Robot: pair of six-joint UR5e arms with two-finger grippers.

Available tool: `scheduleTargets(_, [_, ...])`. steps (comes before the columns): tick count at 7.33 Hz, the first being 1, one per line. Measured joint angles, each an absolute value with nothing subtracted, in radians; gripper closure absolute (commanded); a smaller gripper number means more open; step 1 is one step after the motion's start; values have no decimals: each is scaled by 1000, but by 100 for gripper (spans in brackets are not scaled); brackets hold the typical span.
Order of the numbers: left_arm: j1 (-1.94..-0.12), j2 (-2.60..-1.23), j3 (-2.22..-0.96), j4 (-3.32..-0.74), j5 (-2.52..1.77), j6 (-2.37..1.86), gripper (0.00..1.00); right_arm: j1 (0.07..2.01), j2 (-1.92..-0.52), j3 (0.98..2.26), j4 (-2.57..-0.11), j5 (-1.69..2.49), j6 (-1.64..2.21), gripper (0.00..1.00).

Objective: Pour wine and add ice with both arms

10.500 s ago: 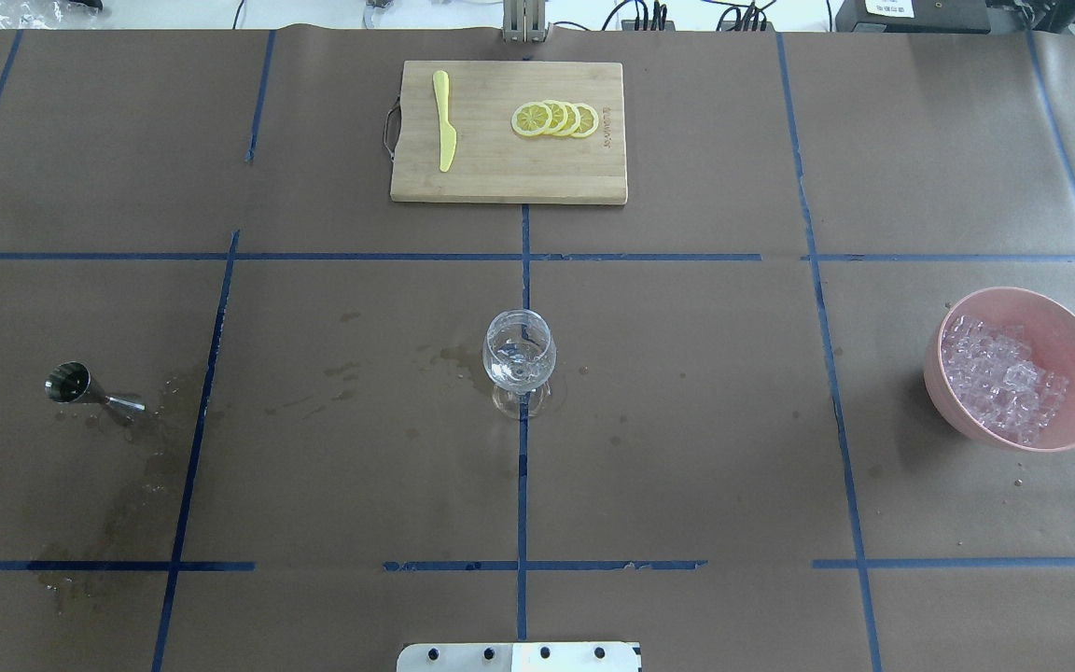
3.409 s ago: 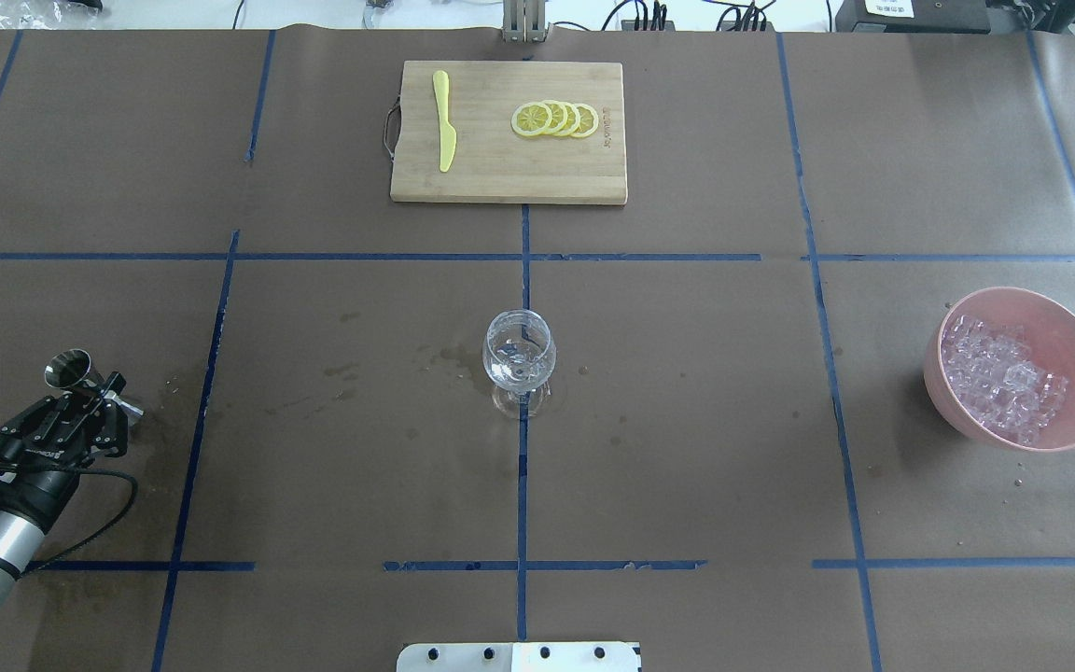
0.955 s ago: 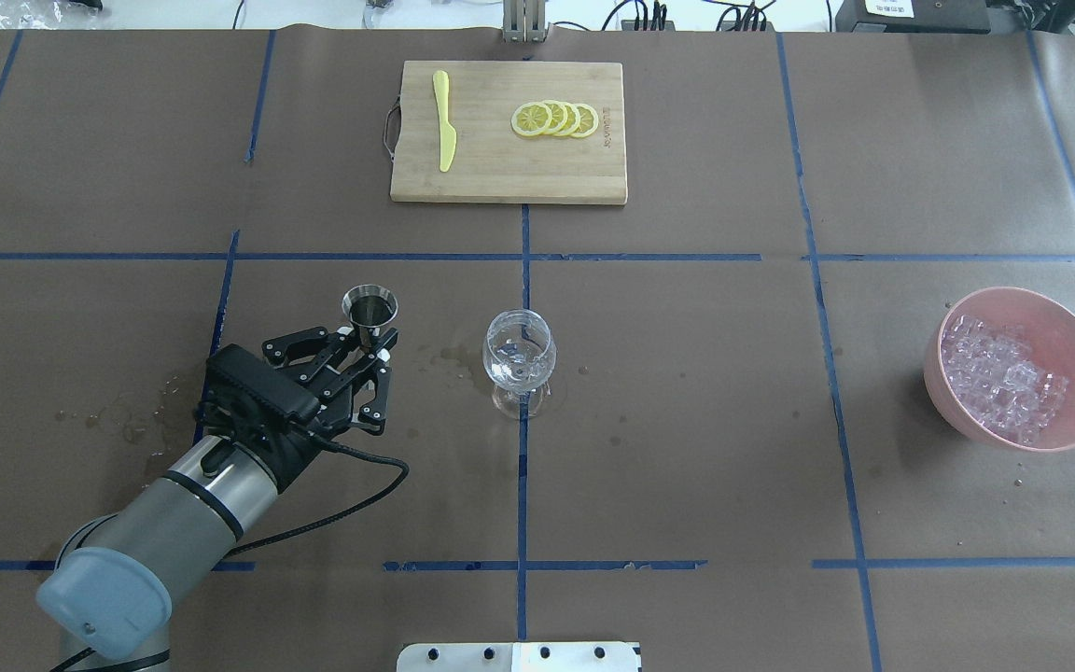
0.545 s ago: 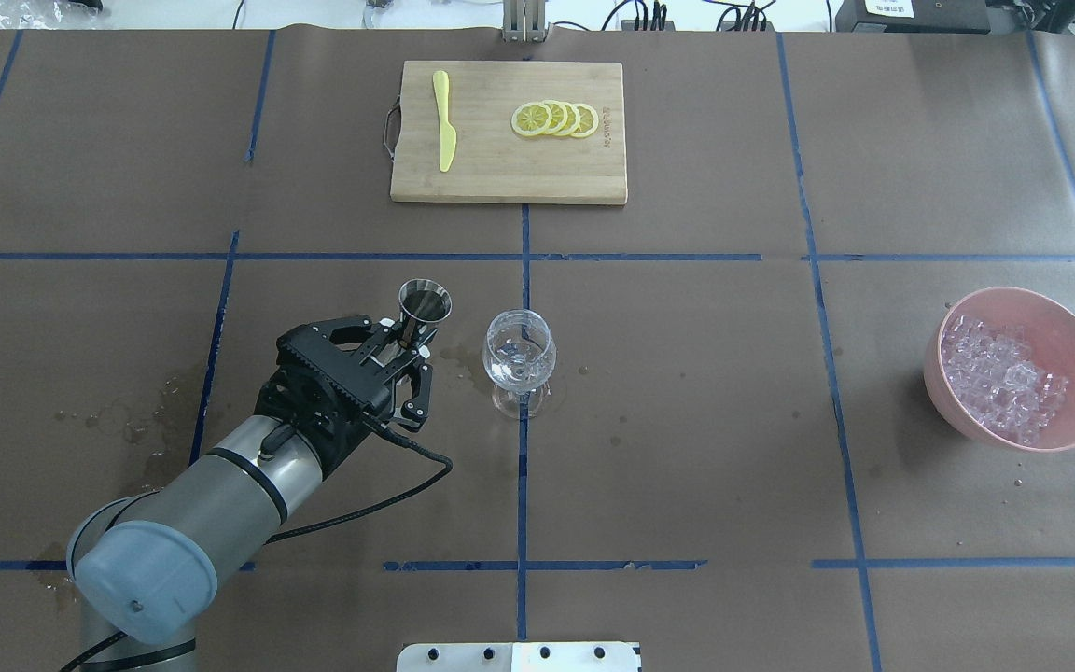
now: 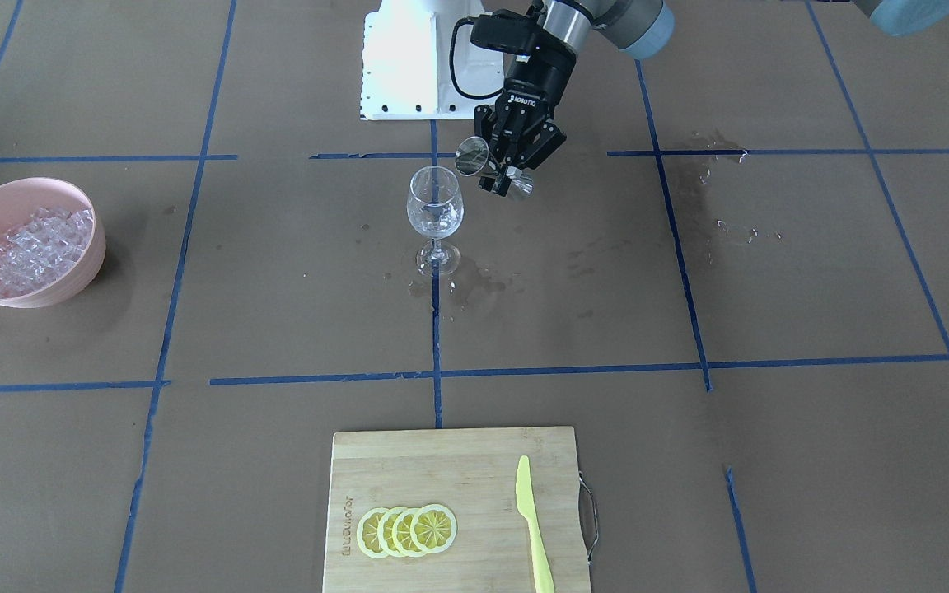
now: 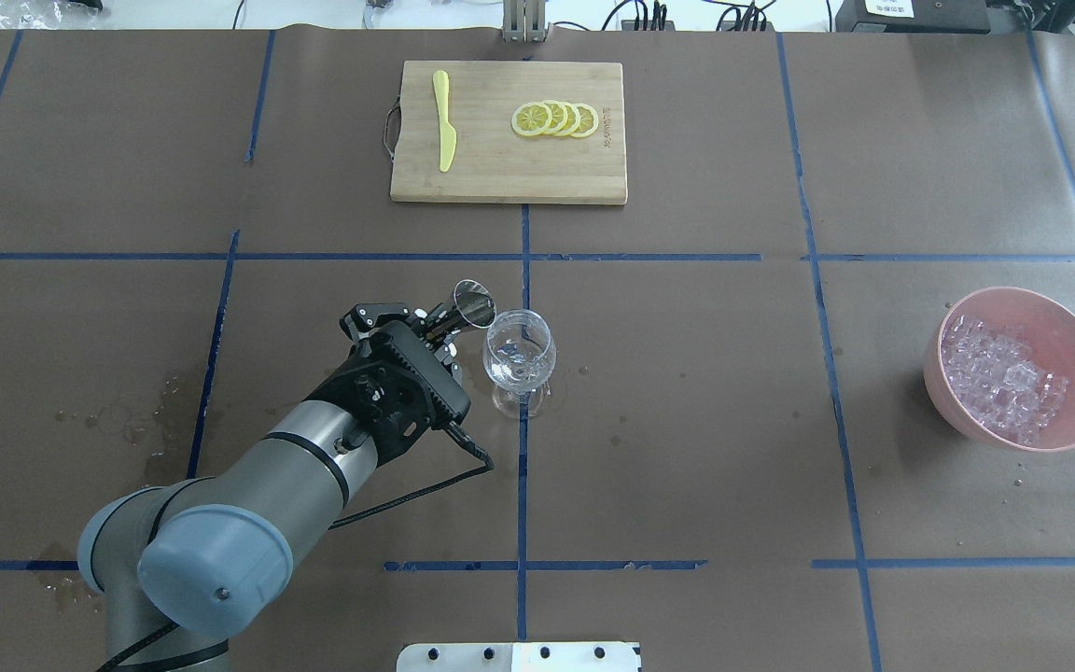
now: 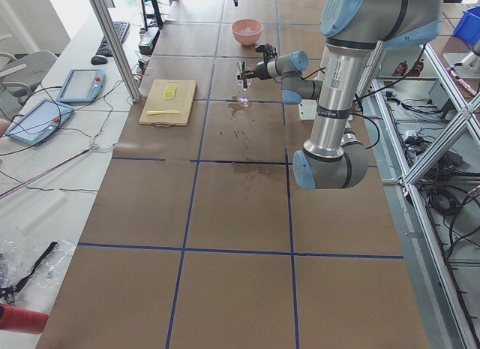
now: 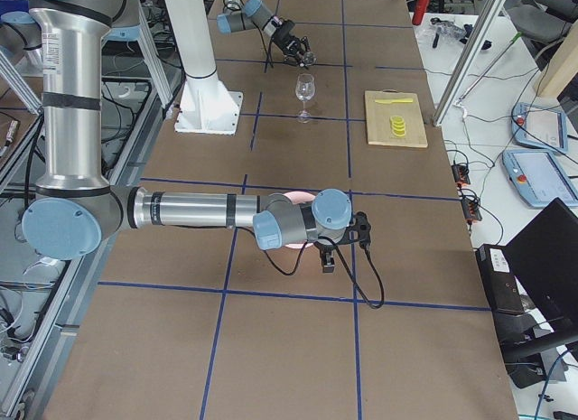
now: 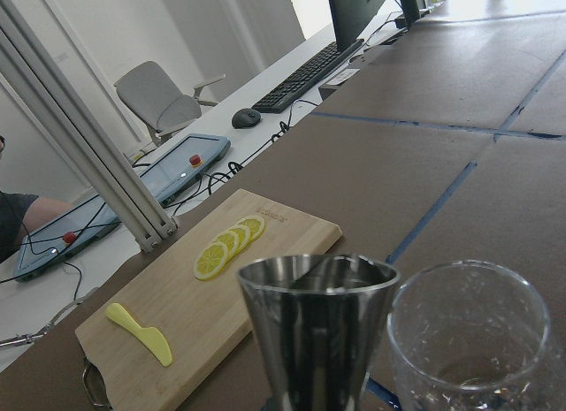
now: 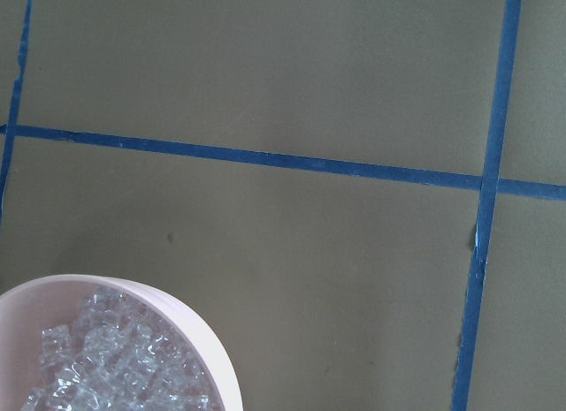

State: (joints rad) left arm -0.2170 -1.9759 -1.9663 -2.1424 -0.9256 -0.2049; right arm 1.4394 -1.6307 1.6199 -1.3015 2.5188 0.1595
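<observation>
My left gripper [image 6: 439, 325] is shut on a steel jigger [image 6: 474, 303] and holds it tilted, mouth toward the rim of the clear wine glass [image 6: 519, 350] at the table's middle. In the front view the gripper [image 5: 506, 169] and jigger [image 5: 472, 156] hang just right of the glass [image 5: 435, 206]. The left wrist view shows the jigger [image 9: 318, 323] beside the glass [image 9: 473, 340]. No stream shows. The ice [image 6: 999, 378] lies heaped in a pink bowl [image 6: 1060, 308] at the right. My right gripper [image 8: 330, 257] shows in the right side view, over the bowl; I cannot tell its state.
A wooden cutting board [image 6: 508, 168] at the far middle carries lemon slices [image 6: 556, 119] and a yellow knife [image 6: 444, 121]. Wet stains [image 6: 136, 420] mark the paper at the left and around the glass foot. The white robot base [image 6: 519, 656] is at the near edge.
My left arm has carried the jigger from the table's left to the glass's left rim. The jigger has tipped from upright toward the glass.
</observation>
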Motion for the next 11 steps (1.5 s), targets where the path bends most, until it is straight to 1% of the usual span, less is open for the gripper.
scheduleTargets(3, [-225, -2016, -1994, -1953, -1014, -104, 100, 1439, -1631, 1620, -1302, 2519, 160, 0])
scheduleTargets(6, [-242, -2099, -2009, -1757, -1074, 3, 100, 1440, -1633, 1621, -1301, 2520, 161, 0])
scheduleTargets(11, [-296, -2183, -2028, -1536, -1152, 186, 100, 1439, -1634, 1619, -1302, 2520, 161, 0])
